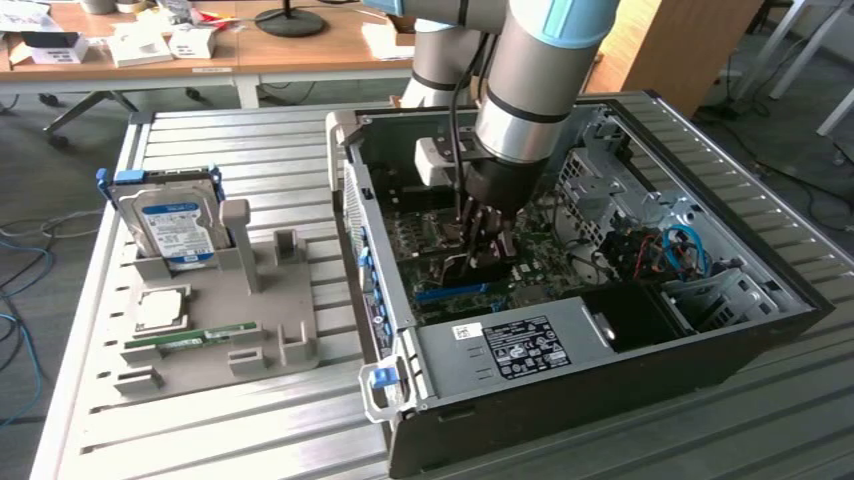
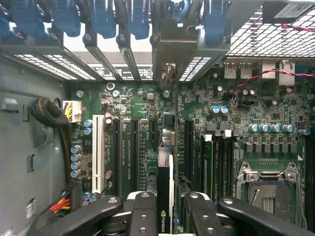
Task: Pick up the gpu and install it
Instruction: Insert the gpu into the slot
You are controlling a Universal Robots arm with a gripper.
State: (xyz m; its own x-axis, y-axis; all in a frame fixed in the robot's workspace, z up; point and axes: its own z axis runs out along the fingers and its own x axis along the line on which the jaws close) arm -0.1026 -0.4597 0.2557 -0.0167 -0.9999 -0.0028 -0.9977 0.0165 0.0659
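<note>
The gpu (image 2: 164, 184) stands edge-on between my fingers (image 2: 142, 211), a thin black card with a green logo near the grip. My gripper (image 2: 165, 204) is shut on the gpu, holding it just over the black expansion slots (image 2: 135, 147) of the green motherboard (image 2: 236, 123). Its silvery end bracket (image 2: 170, 46) reaches the rear slot openings of the case. In the exterior view my gripper (image 1: 483, 245) is lowered deep inside the open computer case (image 1: 601, 385), with the gpu (image 1: 465, 268) dark beneath it.
A white slot (image 2: 97, 152) and a cable bundle (image 2: 49, 115) lie beside the black slots. The processor socket (image 2: 268, 184) is on the other side. Outside the case, a grey holder (image 1: 287, 330) carries a hard drive (image 1: 174, 225), a chip (image 1: 160, 305) and a green RAM stick (image 1: 194, 342).
</note>
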